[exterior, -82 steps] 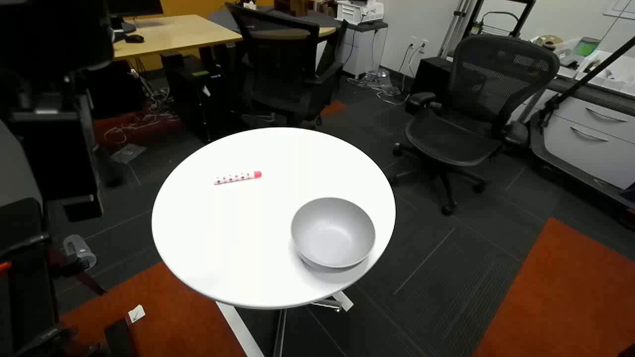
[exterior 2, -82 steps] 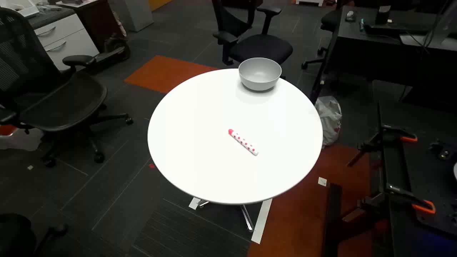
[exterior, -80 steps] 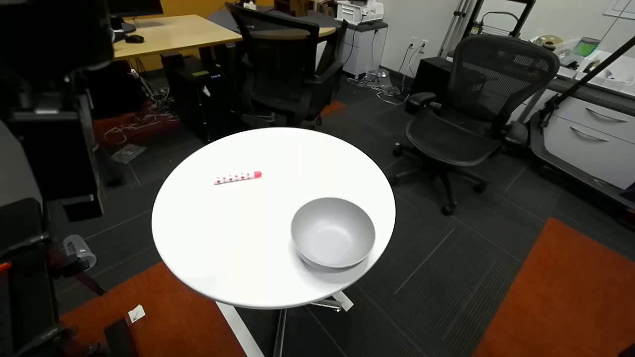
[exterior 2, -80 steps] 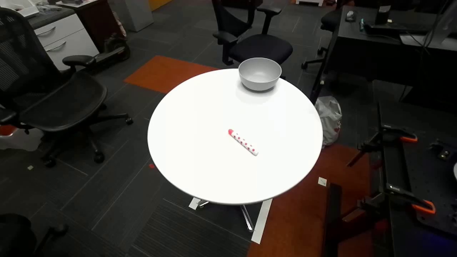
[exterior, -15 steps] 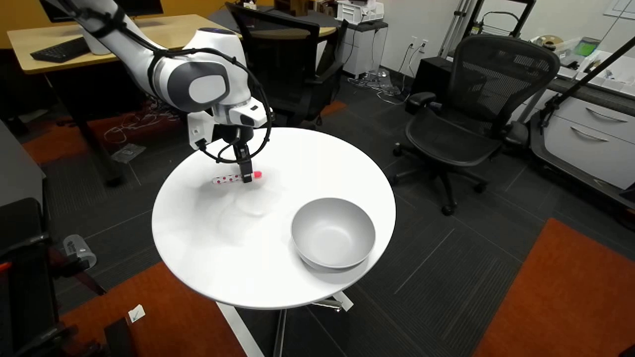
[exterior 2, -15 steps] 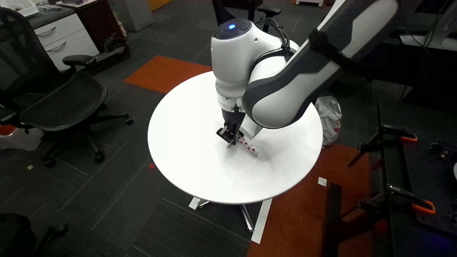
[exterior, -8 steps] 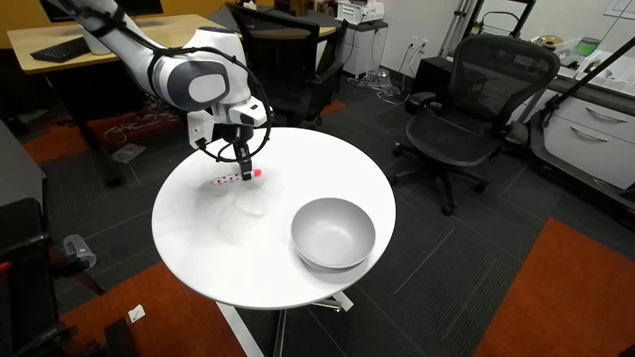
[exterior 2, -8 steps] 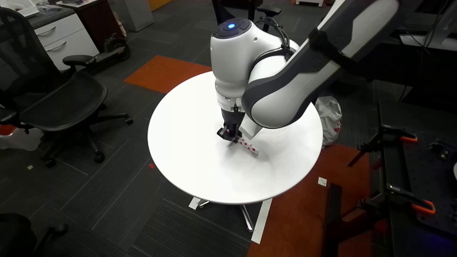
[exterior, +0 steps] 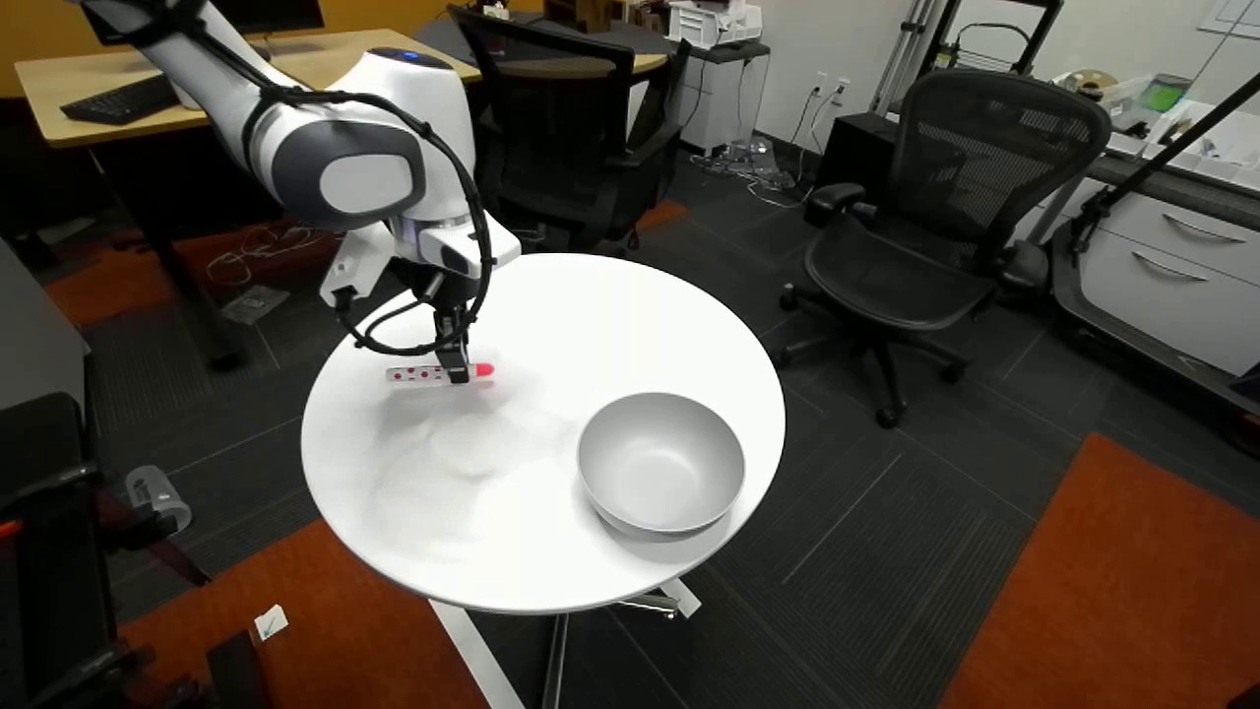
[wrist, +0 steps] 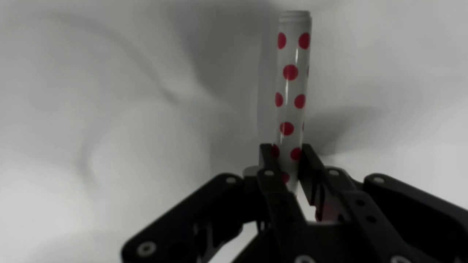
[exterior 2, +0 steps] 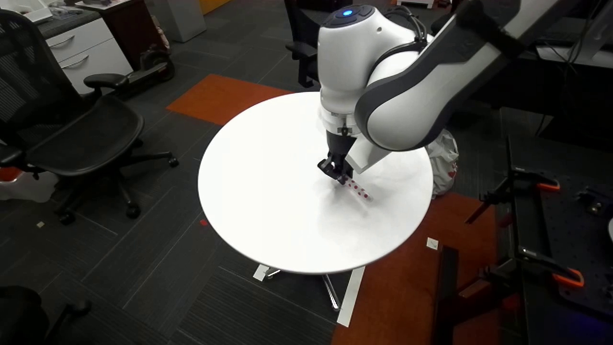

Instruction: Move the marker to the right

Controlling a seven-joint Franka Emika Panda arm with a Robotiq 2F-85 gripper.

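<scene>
My gripper (wrist: 286, 155) has its jaws clenched on the marker (wrist: 292, 84), a slim, glossy white tube with red dots, just above the smooth round table (exterior 2: 268, 191). A rounded grey bowl (exterior: 660, 483) stands apart. Since a moment ago, marker and gripper have shifted sideways together.

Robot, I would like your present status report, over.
Black two-finger gripper gripping red-dotted white marker. Seems held just clear of round white table. Possible obstacle: round grey bowl, standing apart.
</scene>
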